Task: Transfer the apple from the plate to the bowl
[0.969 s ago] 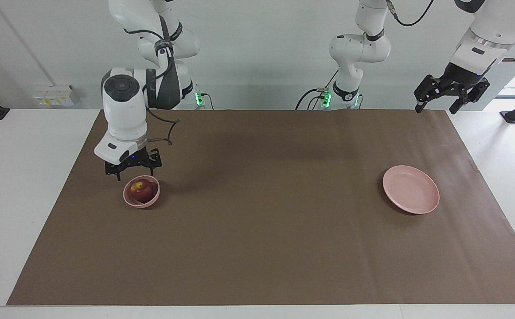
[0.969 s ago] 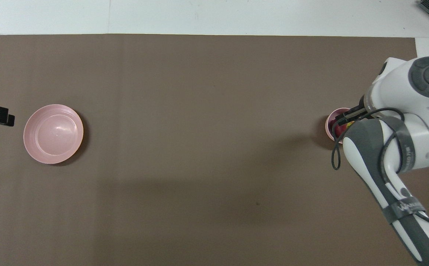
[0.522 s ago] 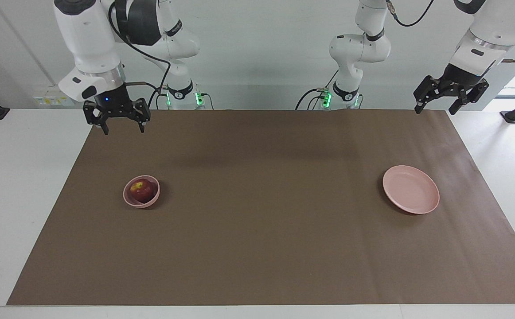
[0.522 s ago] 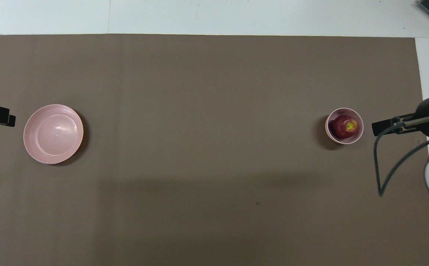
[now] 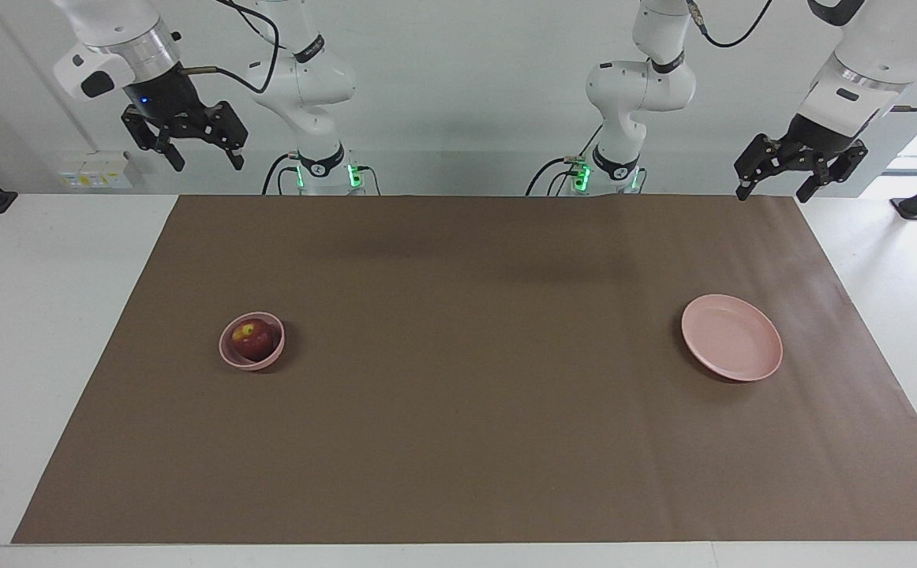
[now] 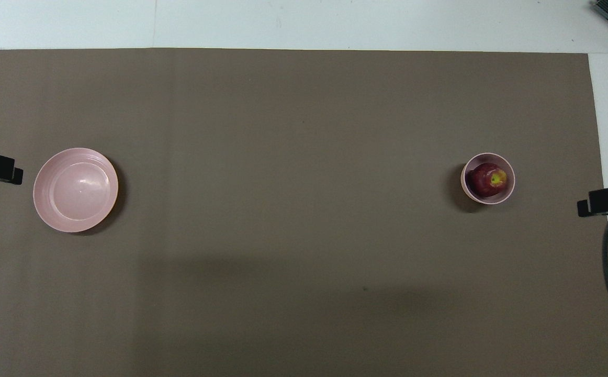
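Two high, distant, opposed views sharing one brown mat (image 5: 458, 442)

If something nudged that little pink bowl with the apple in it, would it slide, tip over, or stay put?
The bowl is small and deep with a narrowish base, so a low push would probably slide it on the smooth brown mat. A push at the rim might rock it. The apple nearly fills it, and its weight likely steadies the bowl; being round, it may shift inside.

We've got a dark red apple (image 5: 252, 339) with a yellow patch, pale pink bowl (image 5: 251, 360) and plate (image 5: 731, 348), brown mat (image 5: 474, 410).
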Controlling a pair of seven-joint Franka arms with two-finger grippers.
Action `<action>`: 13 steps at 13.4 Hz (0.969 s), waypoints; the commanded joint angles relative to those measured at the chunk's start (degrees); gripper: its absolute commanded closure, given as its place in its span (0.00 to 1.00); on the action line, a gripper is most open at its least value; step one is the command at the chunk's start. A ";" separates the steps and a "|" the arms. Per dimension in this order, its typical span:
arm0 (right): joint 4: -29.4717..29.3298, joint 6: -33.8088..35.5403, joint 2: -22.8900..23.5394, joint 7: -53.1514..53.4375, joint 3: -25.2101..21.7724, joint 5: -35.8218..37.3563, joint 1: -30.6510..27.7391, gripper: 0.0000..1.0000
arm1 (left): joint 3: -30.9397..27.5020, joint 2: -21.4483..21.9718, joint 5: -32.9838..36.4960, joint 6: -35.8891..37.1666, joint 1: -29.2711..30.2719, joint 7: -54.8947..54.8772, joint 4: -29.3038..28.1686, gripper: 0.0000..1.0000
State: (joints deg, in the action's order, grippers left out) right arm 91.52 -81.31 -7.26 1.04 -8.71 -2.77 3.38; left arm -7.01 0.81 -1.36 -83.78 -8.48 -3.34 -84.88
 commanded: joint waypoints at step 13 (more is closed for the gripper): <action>-6.00 -2.18 4.01 -12.38 1.51 4.27 -2.76 0.00 | -0.11 0.77 -0.58 0.90 0.40 -0.17 -0.64 0.00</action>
State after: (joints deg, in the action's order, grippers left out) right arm 86.88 -82.91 -4.19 -9.19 -7.39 0.85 0.63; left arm -7.09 0.81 -1.36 -83.49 -8.46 -3.34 -84.93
